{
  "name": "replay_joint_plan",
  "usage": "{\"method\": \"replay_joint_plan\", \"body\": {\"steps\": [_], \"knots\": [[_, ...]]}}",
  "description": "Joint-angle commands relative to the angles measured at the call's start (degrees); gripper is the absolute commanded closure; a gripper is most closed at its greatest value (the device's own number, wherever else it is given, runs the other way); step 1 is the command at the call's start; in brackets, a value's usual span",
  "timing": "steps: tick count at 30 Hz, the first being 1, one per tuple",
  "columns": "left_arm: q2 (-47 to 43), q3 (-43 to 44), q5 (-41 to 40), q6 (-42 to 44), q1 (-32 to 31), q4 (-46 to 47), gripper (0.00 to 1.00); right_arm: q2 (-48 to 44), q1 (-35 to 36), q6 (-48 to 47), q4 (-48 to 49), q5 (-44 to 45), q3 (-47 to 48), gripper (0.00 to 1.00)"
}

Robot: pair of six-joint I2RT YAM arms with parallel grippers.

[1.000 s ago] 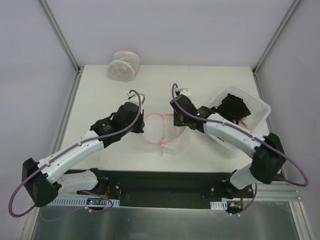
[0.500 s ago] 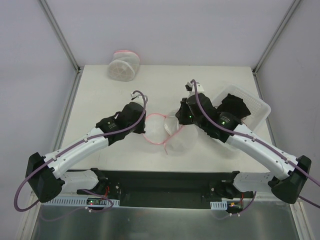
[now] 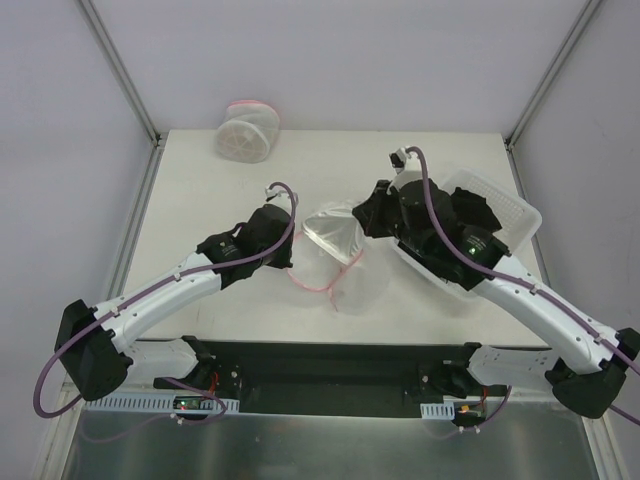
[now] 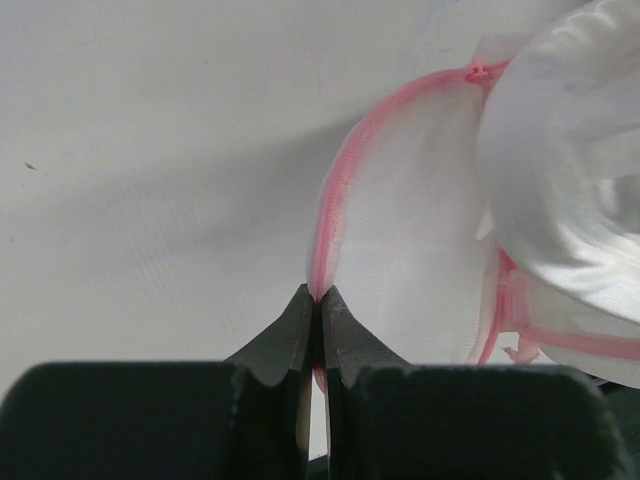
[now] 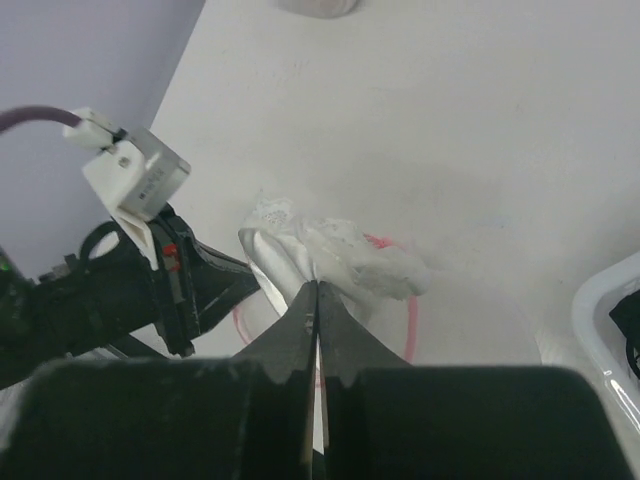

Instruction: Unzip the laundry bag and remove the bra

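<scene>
Left jaws: clamped on the laundry bag's (image 3: pixel 362 291) pink rim.
Right jaws: pinching the bra (image 3: pixel 330 236) above the bag.
Bag axis: left-right, left end held up off the surface (image 3: pixel 200 180).

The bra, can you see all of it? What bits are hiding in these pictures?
Not all.
Top view: the right gripper covers one end of the bra; the right arm hides part of the black cloth in the basket.
Left wrist view: the picture edge cuts the bra off.
Right wrist view: bra and gripper hide much of the bag.
</scene>
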Motion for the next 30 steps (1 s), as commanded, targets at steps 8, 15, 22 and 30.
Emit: {"method": "replay_joint_plan", "body": {"steps": [8, 15, 22, 30], "knots": [[0.2, 0.8, 1.6, -0.5, 0.6, 0.1, 1.0, -2.7, -4.4, -0.1, 8.8, 6.9, 11.4, 0.99], [0.2, 1.1, 2.9, -0.9, 0.4, 0.2, 1.0, -4.3, -8.2, 1.3, 11.3, 14.3, 11.6, 0.99], [-2.0, 1.9, 1.4, -0.2, 0.5, 0.1, 1.0, -6.5, -13.0, -0.2, 8.9, 17.2, 10.5, 0.99], [-6.4, 6.1, -7.8, 4.1, 0.8, -3.3, 1.0, -8.0, -22.9, -4.3, 2.9, 20.4, 7.3, 0.99]]}}
